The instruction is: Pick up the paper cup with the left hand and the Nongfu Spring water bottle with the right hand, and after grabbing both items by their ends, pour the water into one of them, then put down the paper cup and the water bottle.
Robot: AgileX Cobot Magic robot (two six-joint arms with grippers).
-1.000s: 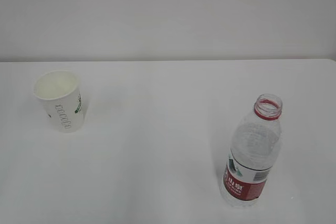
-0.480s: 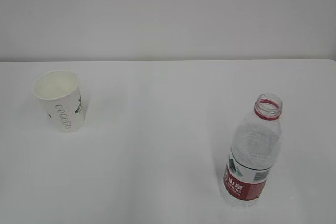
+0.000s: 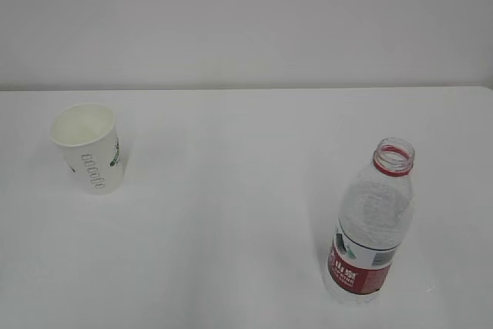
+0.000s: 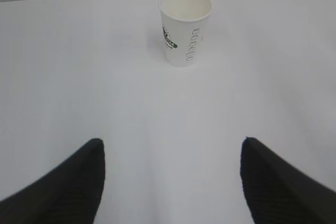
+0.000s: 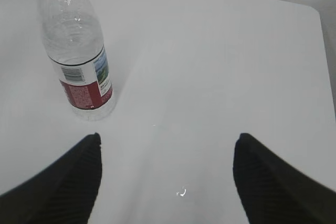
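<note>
On the white table [image 3: 246, 190], the paper cup [image 3: 88, 148] and water bottle [image 3: 373, 225] stand upright, well apart. Both grippers, left [image 4: 173, 177] and right [image 5: 168, 174], are spread wide, empty. Each should centre on its target before closing gently.

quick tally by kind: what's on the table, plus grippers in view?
paper cup: 1, upright, white with green print
water bottle: 1, upright, clear with red label, no cap
grippers: 2, left gripper and right gripper, both open and empty, seen only in the wrist views
Total: 4 (2 objects on the white table, 2 grippers)
</note>
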